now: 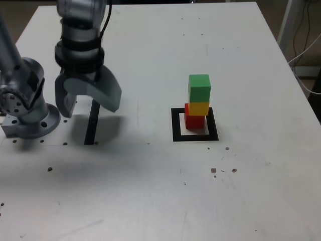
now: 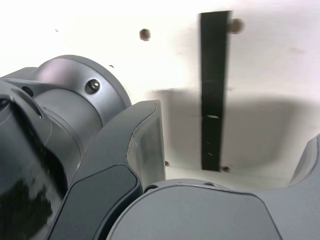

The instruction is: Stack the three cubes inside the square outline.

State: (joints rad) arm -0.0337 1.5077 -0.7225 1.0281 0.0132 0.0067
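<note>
Above the black strip, the gripper gapes wide, holding 0 cubes.

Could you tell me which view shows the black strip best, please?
The wrist view: the strip appears large there, its whole length between the open jaws. The exterior view shows it smaller, beside the gripper, with its far end hidden.

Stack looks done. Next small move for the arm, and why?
Probably just hold the gripper where it is: the green cube sits on the yellow one, that on the red, inside the square outline, and the open fingers hang well clear, over the black strip.
</note>
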